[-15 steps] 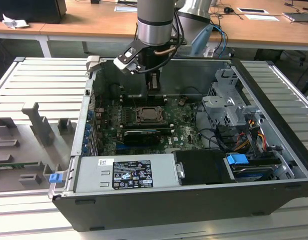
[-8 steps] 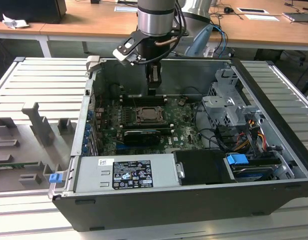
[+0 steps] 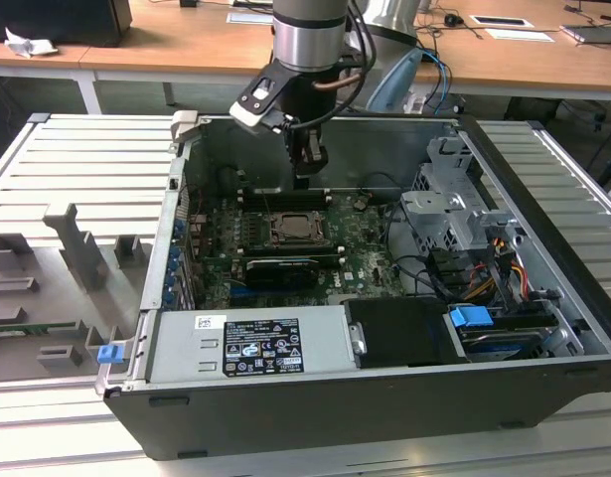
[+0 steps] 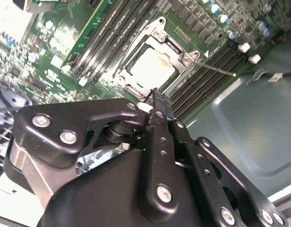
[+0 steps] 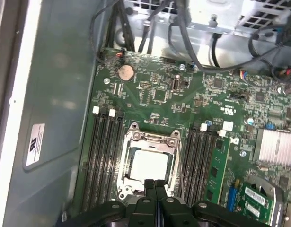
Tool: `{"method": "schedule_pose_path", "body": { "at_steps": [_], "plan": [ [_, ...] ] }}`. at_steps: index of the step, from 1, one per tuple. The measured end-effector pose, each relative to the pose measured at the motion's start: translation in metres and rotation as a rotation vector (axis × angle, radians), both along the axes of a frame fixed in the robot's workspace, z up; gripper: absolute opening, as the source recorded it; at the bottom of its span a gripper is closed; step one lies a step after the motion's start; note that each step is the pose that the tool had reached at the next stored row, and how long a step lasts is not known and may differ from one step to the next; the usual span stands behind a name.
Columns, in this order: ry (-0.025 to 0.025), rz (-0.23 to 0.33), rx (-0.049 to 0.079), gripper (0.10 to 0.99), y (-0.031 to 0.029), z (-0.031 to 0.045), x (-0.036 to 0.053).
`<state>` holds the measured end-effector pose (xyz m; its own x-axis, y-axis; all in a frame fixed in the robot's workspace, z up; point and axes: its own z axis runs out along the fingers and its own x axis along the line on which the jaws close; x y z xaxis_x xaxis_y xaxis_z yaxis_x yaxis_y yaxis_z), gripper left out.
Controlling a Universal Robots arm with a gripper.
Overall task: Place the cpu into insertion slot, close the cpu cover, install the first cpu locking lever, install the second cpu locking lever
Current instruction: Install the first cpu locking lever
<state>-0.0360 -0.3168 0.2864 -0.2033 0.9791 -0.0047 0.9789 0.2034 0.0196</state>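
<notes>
Gripper [image 3: 307, 181] closed, empty, at 12 o'clock of the cpu [image 3: 296, 230] in exterior view. Cpu sits in insertion slot [image 3: 319, 232], cpu cover [image 5: 154, 138] down. Open case [image 3: 315, 402] on ribbed grey table [image 3: 76, 159]; wooden desks [image 3: 186, 45] at 12 o'clock.

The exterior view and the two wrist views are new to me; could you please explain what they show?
The exterior view looks from off the robot at an arm reaching down into an open computer case, which stands on a ribbed table. Both wrist views come from cameras riding on the arm. They look past its black gripper at the green board inside the case. The gripper is shut and holds nothing; it hangs close over the cpu. The cpu is the pale square chip lying on the board, framed by the silver cover.
</notes>
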Motion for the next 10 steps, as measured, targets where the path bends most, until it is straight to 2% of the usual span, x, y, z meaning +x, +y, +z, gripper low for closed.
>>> {"method": "schedule_pose_path", "body": {
  "at_steps": [5,7,10],
  "plan": [
    [0.0,0.094,0.0,0.106,0.0,-0.0005,0.0],
    [-0.0001,0.156,0.0,0.106,0.0001,-0.0006,0.0],
    [-0.0001,0.188,0.0,0.106,0.0,-0.0006,0.0]
  ]
}}
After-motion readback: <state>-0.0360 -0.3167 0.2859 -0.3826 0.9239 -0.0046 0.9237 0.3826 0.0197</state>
